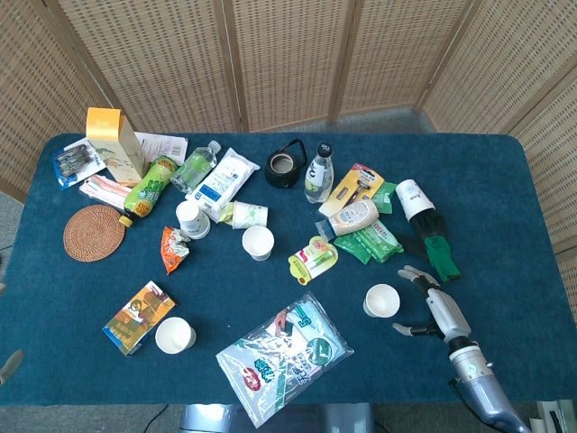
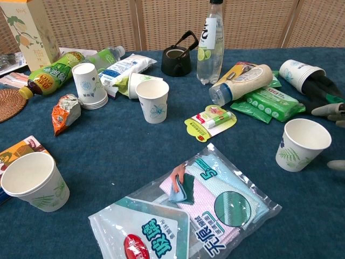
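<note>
White paper cup (image 1: 381,300), printed with green leaves, stands upright on the blue table (image 1: 505,198) in the head view, and everything here is best placed from it. Just right of the cup is the right hand (image 1: 435,307), fingers spread, thumb toward the near edge, holding nothing and not touching the cup. Beyond the cup lie the green packets (image 1: 371,242), and beyond and to its right a black-and-green glove (image 1: 433,248) tucked into another cup lying on its side. Left and nearer than the cup lies the cloth pack (image 1: 287,356). Only fingertips of the left hand show, at the left edge.

From the chest view, the same paper cup (image 2: 301,144) sits near the right edge, mouth open upward. Only fingertips (image 2: 328,109) of the right hand show beside it, apart, with a gap to the cup wall.

To take the cup well, I judge the hand should come in level from the side, thumb and fingers on opposite walls around mid-height, closing gently so the thin paper does not buckle or tip.
</note>
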`<state>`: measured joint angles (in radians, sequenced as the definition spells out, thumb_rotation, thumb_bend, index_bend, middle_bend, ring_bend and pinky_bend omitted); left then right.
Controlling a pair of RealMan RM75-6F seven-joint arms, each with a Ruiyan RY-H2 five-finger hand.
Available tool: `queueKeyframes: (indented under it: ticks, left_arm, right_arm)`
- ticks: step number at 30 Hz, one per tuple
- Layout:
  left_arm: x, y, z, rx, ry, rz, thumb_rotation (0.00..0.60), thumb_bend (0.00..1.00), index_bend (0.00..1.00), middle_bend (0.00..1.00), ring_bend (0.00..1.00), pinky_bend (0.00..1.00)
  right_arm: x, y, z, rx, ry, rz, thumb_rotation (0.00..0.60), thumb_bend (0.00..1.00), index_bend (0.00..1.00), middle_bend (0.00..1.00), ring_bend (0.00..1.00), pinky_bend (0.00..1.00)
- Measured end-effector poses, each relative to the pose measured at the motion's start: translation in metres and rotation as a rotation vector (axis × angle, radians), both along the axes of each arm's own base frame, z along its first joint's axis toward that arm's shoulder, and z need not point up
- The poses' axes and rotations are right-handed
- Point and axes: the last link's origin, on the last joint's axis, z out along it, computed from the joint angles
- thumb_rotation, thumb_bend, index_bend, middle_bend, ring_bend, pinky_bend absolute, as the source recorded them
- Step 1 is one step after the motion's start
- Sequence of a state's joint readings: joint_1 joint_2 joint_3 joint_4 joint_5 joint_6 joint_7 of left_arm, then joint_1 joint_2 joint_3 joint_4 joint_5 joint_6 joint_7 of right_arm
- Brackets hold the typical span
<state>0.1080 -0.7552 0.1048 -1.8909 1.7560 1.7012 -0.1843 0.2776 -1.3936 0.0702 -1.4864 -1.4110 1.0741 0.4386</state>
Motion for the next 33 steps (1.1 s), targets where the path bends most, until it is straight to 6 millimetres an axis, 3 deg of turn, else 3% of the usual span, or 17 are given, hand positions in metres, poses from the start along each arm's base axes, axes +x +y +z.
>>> queueKeyframes:
  ticks: [18,33]
  left_arm:
    - [-0.0005,0.0004,0.0002,0.0,-0.004,0.003,0.6,0.35,0.0,0.0,0.0,0.0]
    - [0.0001,0.0009,-0.0024,-0.009,0.001,0.007,0.6,0.35,0.0,0.0,0.0,0.0]
  right_arm:
    - [0.0048,-0.0066,-0.0052,-0.03,-0.014,0.005,0.6,0.03,0.4,0.0,0.0,0.0]
    - [0.0095,-0.0064,-0.0102,-0.025,-0.036,-0.01,0.6,0.02,0.4,0.0,0.0,0.0]
